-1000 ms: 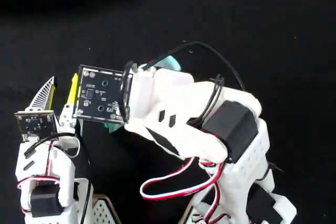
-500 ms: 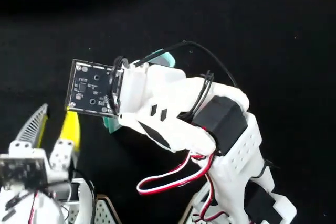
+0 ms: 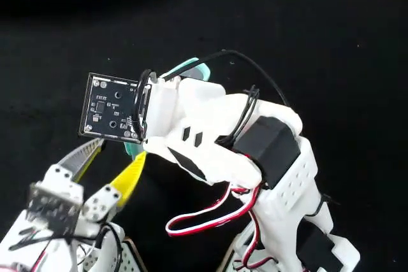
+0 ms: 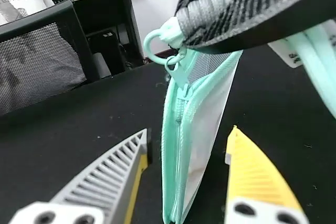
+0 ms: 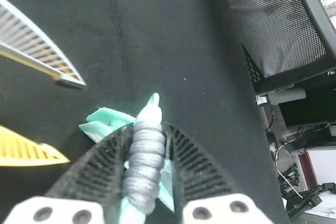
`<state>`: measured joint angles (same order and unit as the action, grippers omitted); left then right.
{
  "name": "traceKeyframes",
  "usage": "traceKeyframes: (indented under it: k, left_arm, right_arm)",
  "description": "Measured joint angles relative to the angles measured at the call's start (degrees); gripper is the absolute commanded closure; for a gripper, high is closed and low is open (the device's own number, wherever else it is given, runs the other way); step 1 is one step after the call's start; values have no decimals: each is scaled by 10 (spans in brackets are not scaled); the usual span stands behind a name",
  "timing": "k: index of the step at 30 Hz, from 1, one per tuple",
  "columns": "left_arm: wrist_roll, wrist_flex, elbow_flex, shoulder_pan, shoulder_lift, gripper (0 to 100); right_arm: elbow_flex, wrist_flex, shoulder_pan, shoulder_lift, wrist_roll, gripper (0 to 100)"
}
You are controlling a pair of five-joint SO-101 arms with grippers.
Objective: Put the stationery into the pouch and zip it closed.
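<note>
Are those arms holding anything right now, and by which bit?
The right end effector grips the mint pouch by the grey cord at its zipper pull; the left end effector is open, holding nothing.

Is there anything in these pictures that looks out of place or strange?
Yes: the pouch does not lie flat. It hangs upright from the grey cord at its zip, which the right gripper pinches. The left gripper is open, with one jaw on each side of the pouch.
</note>
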<state>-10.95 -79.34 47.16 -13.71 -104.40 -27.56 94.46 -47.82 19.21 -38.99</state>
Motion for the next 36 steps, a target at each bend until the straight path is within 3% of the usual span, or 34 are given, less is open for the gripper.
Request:
traceKeyframes:
  k: [11,18,27,33,36]
  left_arm:
    - [-2,249,219,-1,2,765]
    - [-2,269,224,-18,1,980]
    - [-3,271,241,-100,0,971]
    - [-4,260,241,-103,0,971]
    - [-4,256,239,-103,0,971]
  right_arm:
    - [0,4,2,0,0,987]
    - [3,46,35,3,0,987]
    - [133,48,111,87,59,987]
    - [334,-85,112,180,135,981]
    - [433,-161,112,243,175,918]
